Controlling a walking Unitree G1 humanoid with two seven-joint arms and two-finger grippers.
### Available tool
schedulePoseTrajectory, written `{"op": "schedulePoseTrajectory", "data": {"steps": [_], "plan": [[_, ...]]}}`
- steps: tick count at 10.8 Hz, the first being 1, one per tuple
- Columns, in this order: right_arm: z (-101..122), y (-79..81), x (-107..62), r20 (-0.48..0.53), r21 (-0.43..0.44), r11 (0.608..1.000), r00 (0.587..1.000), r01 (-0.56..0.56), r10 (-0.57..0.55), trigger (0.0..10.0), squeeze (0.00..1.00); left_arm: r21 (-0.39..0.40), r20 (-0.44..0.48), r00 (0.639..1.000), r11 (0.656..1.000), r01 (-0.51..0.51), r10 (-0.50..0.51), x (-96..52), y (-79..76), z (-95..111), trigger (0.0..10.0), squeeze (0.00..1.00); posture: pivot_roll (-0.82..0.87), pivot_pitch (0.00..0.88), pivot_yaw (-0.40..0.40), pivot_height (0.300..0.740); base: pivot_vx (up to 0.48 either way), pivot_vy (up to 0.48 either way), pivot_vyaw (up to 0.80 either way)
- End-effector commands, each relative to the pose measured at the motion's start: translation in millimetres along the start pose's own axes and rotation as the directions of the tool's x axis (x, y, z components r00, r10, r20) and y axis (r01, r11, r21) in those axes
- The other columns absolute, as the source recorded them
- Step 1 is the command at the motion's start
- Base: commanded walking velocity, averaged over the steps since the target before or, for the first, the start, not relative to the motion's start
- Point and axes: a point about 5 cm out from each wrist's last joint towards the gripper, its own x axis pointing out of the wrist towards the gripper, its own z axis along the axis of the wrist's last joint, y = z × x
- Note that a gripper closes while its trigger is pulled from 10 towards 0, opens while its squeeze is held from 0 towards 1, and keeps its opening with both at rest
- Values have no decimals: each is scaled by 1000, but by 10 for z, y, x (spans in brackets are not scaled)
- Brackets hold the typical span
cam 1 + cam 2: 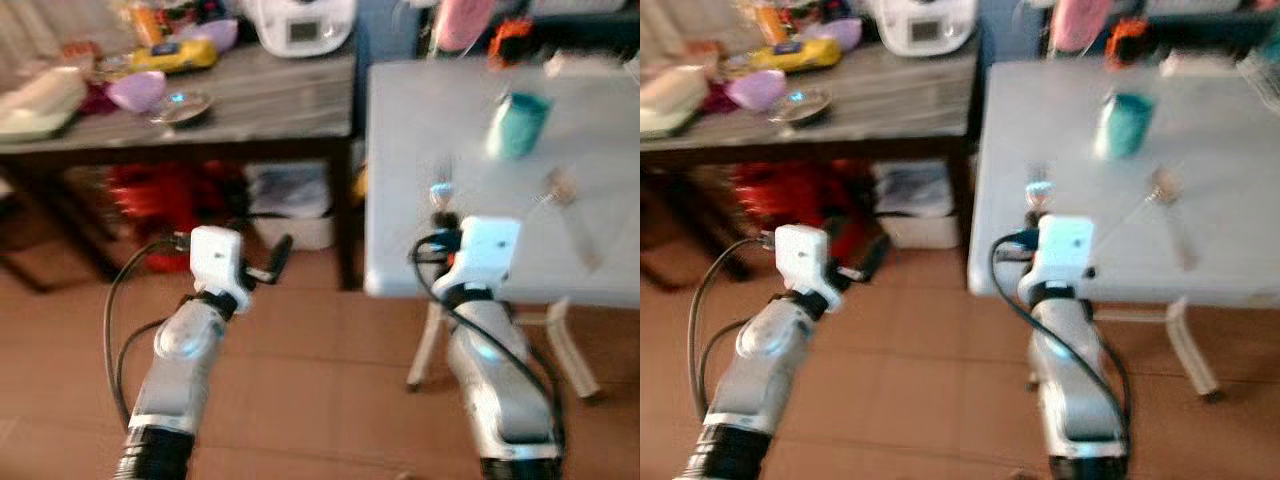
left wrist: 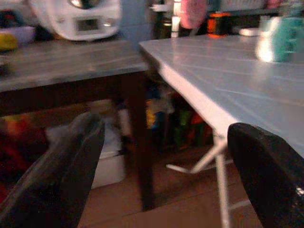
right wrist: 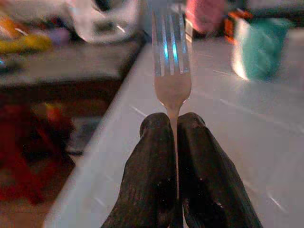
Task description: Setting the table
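Right gripper pinches a metal fork by its thin handle, tines pointing forward, over the smooth white table's near-left edge. Left gripper spread wide, lower left. Teal cup and spoon sit upper right.

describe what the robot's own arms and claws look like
Both arms are silver with rounded shiny segments, black ribbed cuffs near the bottom, and a white boxy wrist block. Black cables loop alongside each. The left claw and right claw have long, rounded matte black fingers.
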Motion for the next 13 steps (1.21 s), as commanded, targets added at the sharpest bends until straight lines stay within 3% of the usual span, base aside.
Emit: {"op": "schedulePoseTrajectory", "data": {"steps": [1,13], "plan": [[33,60,5,21,15,1000,1000,-8,8,10000,0,22,0,1000,1000,-14,14,-8,63,27,10000,0,-183,94,123,740,0,409,0],[15,60,62,43,0,1000,999,5,-5,10000,0,8,22,1000,1000,6,-6,42,-59,36,10000,0,-188,84,122,740,0,412,0]]}}
